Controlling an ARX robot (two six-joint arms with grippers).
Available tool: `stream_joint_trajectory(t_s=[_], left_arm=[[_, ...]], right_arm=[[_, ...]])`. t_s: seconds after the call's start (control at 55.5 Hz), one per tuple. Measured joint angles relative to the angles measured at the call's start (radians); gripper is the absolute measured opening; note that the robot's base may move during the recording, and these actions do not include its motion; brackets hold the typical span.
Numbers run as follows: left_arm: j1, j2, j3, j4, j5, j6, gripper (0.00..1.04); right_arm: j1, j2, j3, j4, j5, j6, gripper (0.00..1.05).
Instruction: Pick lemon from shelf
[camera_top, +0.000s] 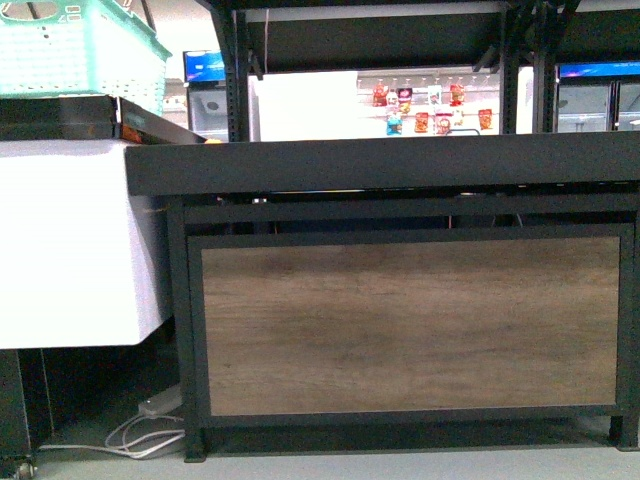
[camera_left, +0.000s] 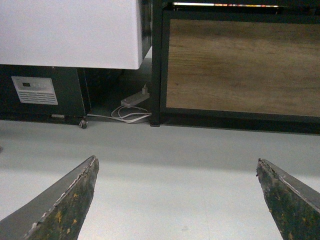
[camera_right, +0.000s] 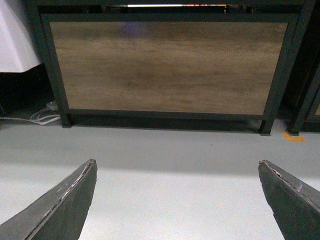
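You are facing the shelf (camera_top: 380, 165) from low down. Its wood-grain front panel (camera_top: 410, 330) fills most of the front view, and the dark tray tier above it is seen edge-on, so the top of that tier is hidden from you. A white cabinet (camera_top: 70, 240) stands against the shelf's left end, and a teal basket (camera_top: 75, 45) sits above it, higher than the shelf's tray edge. Both arms hang low in front of the shelf's base, over bare floor (camera_right: 165, 190). The left gripper (camera_left: 176, 161) has its jaws spread wide with nothing between them, and the right gripper (camera_right: 176, 163) is just the same. A white power strip (camera_top: 150, 408) with its cable lies by the shelf's left foot. The lemon shows in no view; I judge it lies on a tier above the panel. Your step, then, is to find it. Raise your view until you look down onto the tray, pick out the bright yellow oval, keep the jaws wide, and bring the nearer arm in over the shelf's front lip, not across it.
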Motion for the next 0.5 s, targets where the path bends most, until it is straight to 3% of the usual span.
stream_joint_trajectory(t_s=[0.504], left_arm=[[0.0, 0.0, 0.0, 0.0, 0.0, 0.0, 0.97]], right_arm=[[0.0, 0.0, 0.0, 0.0, 0.0, 0.0, 0.97]])
